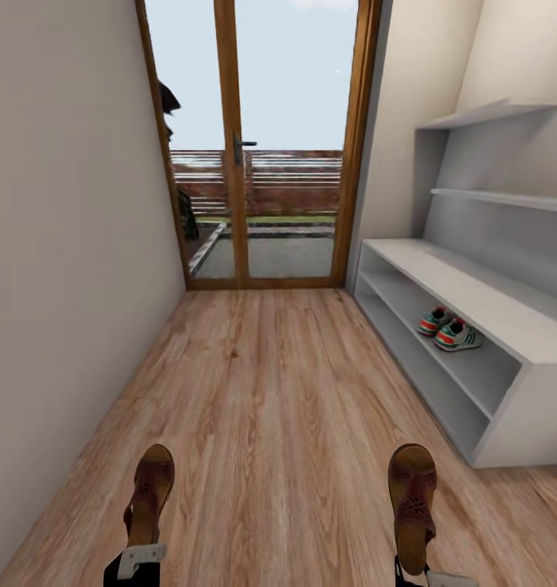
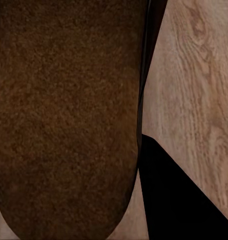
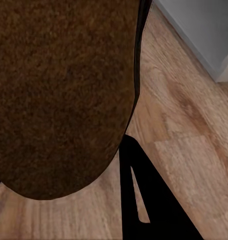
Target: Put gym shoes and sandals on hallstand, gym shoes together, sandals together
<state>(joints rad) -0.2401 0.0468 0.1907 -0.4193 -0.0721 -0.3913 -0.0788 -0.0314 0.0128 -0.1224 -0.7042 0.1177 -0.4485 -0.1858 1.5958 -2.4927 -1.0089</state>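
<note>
Gym shoes (image 1: 448,329) sit together on the hallstand's (image 1: 506,408) upper shelf.

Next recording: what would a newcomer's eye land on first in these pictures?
Two dark brown leather cut-out sandals, one held out in front of the robot by the left gripper at lower left and one by the right gripper at lower right, above the light wood-plank floor. Next, the cream-white sneakers with green stripes sit side by side on the light-grey shoe rack's upper shelf, at right.

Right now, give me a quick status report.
Left gripper, right gripper: each holding a dark brown leather sandal. Gym shoes together on grey hallstand. Nothing on floor ahead.
</note>
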